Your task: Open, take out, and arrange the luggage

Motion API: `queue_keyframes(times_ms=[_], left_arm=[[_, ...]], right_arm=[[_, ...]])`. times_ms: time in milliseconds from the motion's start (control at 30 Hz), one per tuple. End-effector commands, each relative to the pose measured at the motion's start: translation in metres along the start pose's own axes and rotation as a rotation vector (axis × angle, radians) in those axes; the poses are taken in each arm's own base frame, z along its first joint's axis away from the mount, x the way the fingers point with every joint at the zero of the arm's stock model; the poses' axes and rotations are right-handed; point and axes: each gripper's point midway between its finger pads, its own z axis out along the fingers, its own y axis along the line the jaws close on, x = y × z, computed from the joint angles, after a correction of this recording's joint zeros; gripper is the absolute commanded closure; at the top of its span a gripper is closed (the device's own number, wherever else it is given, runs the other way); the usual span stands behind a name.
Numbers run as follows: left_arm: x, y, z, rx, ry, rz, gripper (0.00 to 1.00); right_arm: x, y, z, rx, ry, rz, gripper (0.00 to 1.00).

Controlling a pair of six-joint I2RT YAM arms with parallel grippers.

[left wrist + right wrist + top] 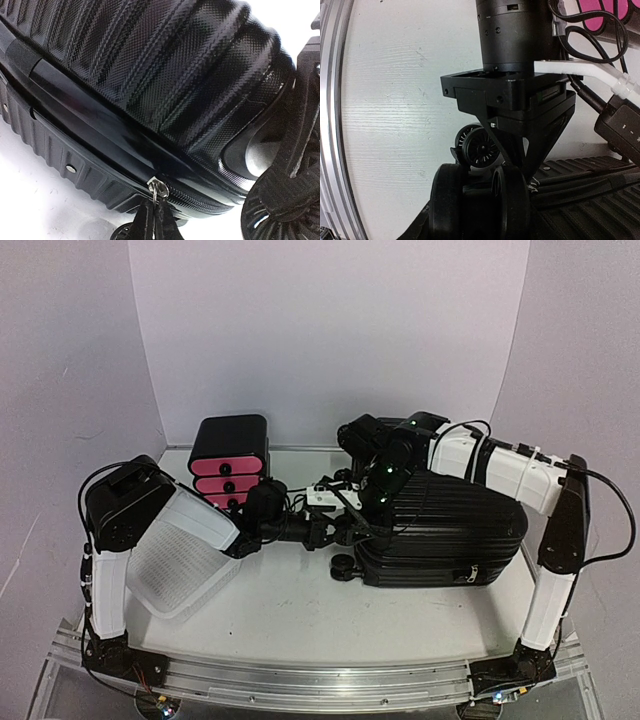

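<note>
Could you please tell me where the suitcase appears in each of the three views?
Top external: the suitcase lies flat, right of centre.
Left wrist: its ribbed shell fills most of the frame.
Right wrist: its shell, in the bottom right corner, and wheels near the centre.
Shared landmark: the left tool, pinching the zipper pull.

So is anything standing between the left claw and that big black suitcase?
Nothing visible. The left claw is right up against the luggage, its tips pinching the zipper pull on the seam.
</note>
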Motion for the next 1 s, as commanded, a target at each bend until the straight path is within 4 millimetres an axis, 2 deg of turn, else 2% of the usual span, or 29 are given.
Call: queue_keyframes(times_ms=[0, 33, 67, 100, 167, 267, 333, 367, 467, 500, 567, 700, 733, 833, 967], left_arm=[[-0.044, 0.025, -0.011, -0.114, -0.108, 0.038, 0.9], [-0.045, 0.025, -0.014, -0.125, -0.108, 0.04, 0.84], [-0.049, 0.024, -0.02, -0.142, -0.111, 0.042, 0.78], [-0.051, 0.024, -0.026, -0.169, -0.11, 0.042, 0.72], [-0.062, 0.016, -0.041, -0.203, -0.111, 0.058, 0.61], [-0.073, -0.001, -0.059, -0.226, -0.093, 0.065, 0.52], [-0.078, -0.012, -0.072, -0.238, -0.084, 0.05, 0.48], [-0.08, -0.017, -0.077, -0.24, -0.076, 0.044, 0.47], [-0.081, -0.041, -0.093, -0.202, -0.05, 0.026, 0.41], [-0.082, -0.051, -0.098, -0.175, -0.049, 0.025, 0.3], [-0.088, -0.071, -0.106, -0.133, -0.059, 0.015, 0.24], [-0.086, -0.11, -0.101, -0.095, -0.058, 0.023, 0.23], [-0.084, -0.119, -0.097, -0.088, -0.053, 0.022, 0.23], [-0.07, -0.143, -0.077, -0.059, -0.02, 0.012, 0.24], [-0.044, -0.163, -0.049, -0.039, 0.046, 0.007, 0.24]], right_arm=[[-0.011, 0.01, -0.031, -0.069, -0.102, 0.162, 0.48], [-0.01, -0.003, -0.035, -0.007, -0.082, 0.215, 0.36], [-0.012, -0.015, -0.042, 0.049, -0.077, 0.278, 0.13], [-0.015, -0.024, -0.052, 0.099, -0.087, 0.339, 0.03], [-0.022, -0.035, -0.08, 0.175, -0.126, 0.465, 0.02], [-0.022, -0.037, -0.135, 0.268, -0.231, 0.678, 0.02], [0.001, -0.035, -0.158, 0.364, -0.232, 0.795, 0.02], [0.02, -0.035, -0.17, 0.441, -0.217, 0.833, 0.02], [0.103, -0.043, -0.201, 0.701, -0.105, 1.021, 0.02], [0.136, -0.043, -0.208, 0.728, -0.075, 1.122, 0.02], [0.188, -0.037, -0.214, 0.712, -0.066, 1.311, 0.02], [0.253, -0.03, -0.226, 0.694, -0.081, 1.577, 0.02], [0.255, -0.029, -0.218, 0.577, -0.142, 1.654, 0.02], [0.283, -0.037, -0.204, 0.348, -0.282, 1.886, 0.02], [0.284, -0.047, -0.191, 0.172, -0.488, 1.978, 0.02]])
